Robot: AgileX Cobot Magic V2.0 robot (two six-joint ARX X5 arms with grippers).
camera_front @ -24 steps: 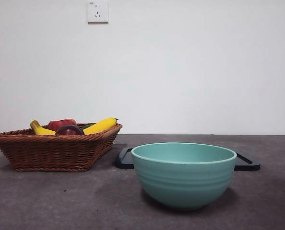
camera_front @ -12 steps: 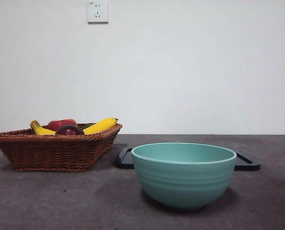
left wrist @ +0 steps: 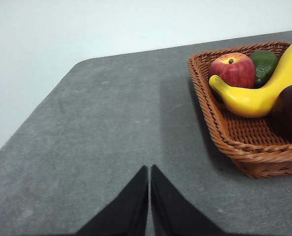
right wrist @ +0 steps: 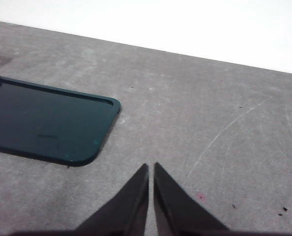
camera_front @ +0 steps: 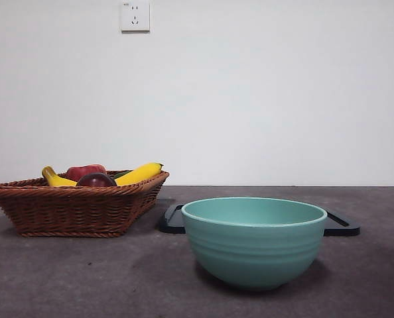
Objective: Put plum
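Observation:
The dark maroon plum (camera_front: 95, 179) lies in the wicker basket (camera_front: 71, 209) at the left of the front view, and shows at the edge of the left wrist view (left wrist: 289, 110). With it are a red apple (left wrist: 232, 70), a yellow banana (left wrist: 256, 96) and a green fruit (left wrist: 264, 65). My left gripper (left wrist: 149, 169) is shut and empty over bare table, apart from the basket (left wrist: 244, 147). My right gripper (right wrist: 151, 167) is shut and empty over bare table beside a dark tray (right wrist: 43, 125). Neither arm shows in the front view.
A teal bowl (camera_front: 254, 240) stands near the front at the centre. The dark flat tray (camera_front: 339, 225) lies behind it. A white wall with a socket (camera_front: 135, 16) closes the back. The table's rounded corner (left wrist: 82, 64) shows in the left wrist view.

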